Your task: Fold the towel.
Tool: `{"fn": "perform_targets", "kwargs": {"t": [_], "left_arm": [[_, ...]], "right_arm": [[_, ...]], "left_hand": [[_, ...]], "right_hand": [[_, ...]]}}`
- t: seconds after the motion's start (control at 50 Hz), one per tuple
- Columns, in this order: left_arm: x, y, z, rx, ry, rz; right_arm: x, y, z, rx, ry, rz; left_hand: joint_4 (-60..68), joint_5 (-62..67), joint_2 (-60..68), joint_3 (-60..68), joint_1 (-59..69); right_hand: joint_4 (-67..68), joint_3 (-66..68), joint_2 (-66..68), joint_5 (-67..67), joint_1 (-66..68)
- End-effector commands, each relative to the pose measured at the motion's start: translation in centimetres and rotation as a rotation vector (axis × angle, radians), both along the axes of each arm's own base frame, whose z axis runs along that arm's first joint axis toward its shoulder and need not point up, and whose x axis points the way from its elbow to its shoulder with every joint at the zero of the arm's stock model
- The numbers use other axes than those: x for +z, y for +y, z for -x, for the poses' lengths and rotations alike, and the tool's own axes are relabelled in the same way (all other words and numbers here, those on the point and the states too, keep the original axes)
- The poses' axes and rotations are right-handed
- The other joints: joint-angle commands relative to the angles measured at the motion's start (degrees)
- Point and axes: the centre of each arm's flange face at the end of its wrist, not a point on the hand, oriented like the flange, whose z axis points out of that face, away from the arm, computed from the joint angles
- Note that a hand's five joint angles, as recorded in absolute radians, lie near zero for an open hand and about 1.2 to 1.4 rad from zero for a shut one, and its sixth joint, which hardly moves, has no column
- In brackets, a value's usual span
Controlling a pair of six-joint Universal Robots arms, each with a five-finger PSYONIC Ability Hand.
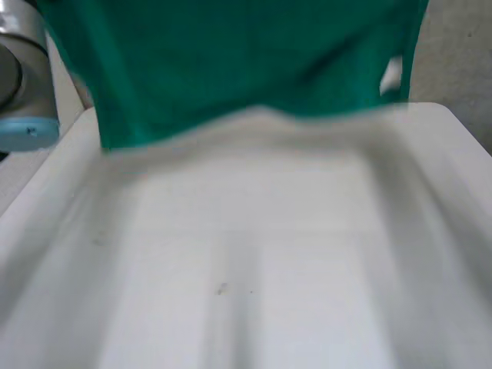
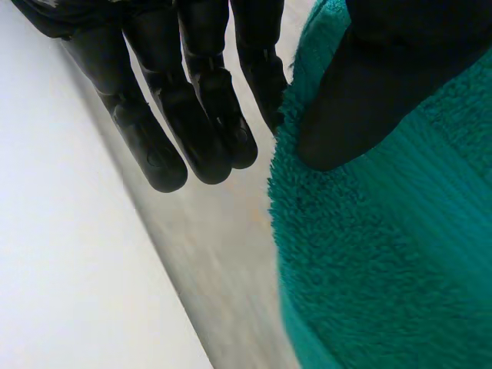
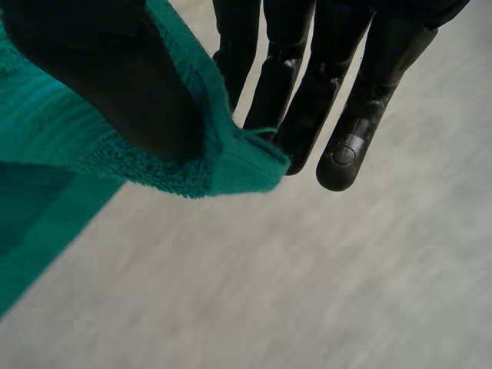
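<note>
The green towel point(image 1: 231, 61) hangs lifted above the white table point(image 1: 254, 261), spread wide, with its lower edge just over the far part of the table. In the left wrist view my left hand point(image 2: 192, 131) pinches the towel point(image 2: 369, 269) at an edge, thumb pressed on the fluffy cloth and straight fingers beside it. In the right wrist view my right hand point(image 3: 338, 115) pinches a corner of the towel point(image 3: 231, 165) between its thumb and straight fingers, above the table.
A grey joint with a light-blue cap of my left arm point(image 1: 23, 84) stands beside the table's left edge. A small white tag point(image 1: 390, 74) shows near the towel's right side. A soft shadow runs along the table's right.
</note>
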Motion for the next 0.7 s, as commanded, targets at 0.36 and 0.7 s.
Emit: {"fn": "perform_targets", "kwargs": {"t": [0.36,0.7], "left_arm": [[-23.7,1.9,-0.5,-0.053,-0.099,-0.630],[-25.6,8.1,-1.9,-0.077,-0.224,-0.761]], "right_arm": [[-27.0,0.6,-0.9,0.071,0.296,-0.800],[-29.0,4.6,0.5,0.087,0.314,-0.911]], "left_hand": [[11.4,14.7,11.3,11.6,15.6],[-27.6,-24.3,-27.7,-27.4,-23.4]], "right_hand": [[11.8,12.2,12.6,13.3,24.5],[-15.5,-15.2,-14.8,-14.0,-2.9]]}}
